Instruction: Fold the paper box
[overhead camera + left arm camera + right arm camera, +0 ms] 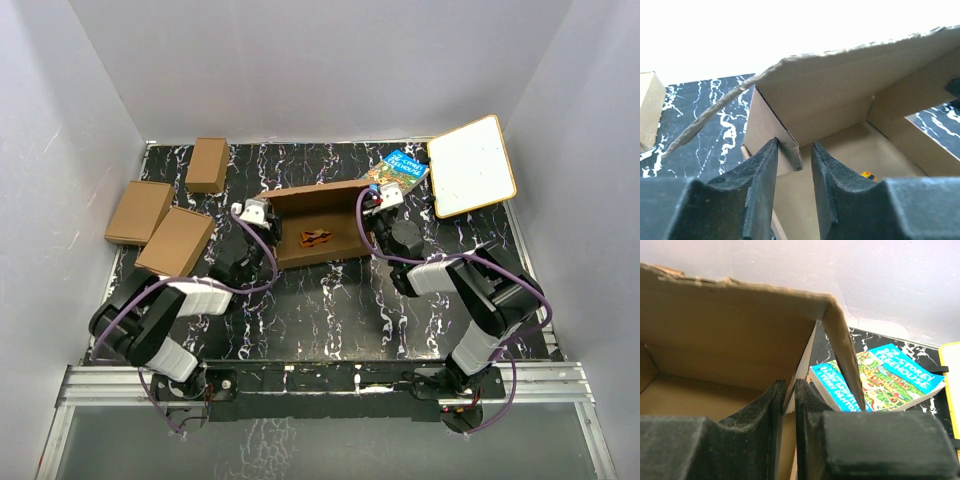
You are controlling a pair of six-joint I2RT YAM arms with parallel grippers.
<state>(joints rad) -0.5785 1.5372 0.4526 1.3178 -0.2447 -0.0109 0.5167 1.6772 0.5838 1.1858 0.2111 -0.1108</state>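
The paper box (318, 222) stands half-formed in the middle of the black marbled table, its back and side walls raised. A small orange object (317, 238) lies on its floor. My left gripper (255, 213) is at the box's left wall. In the left wrist view (794, 144) its jaws stand open around the folded corner of that wall (790, 150), and the left finger touches it. My right gripper (378, 200) is at the right wall. In the right wrist view (790, 382) it is slightly open around the wall's thin edge (805, 365).
Three small folded brown boxes (208, 163) (138, 212) (176, 241) lie at the back left. A blue book (400, 168) lies just beyond the box's right wall, close to my right gripper. A white board with a yellow rim (472, 165) leans at the back right.
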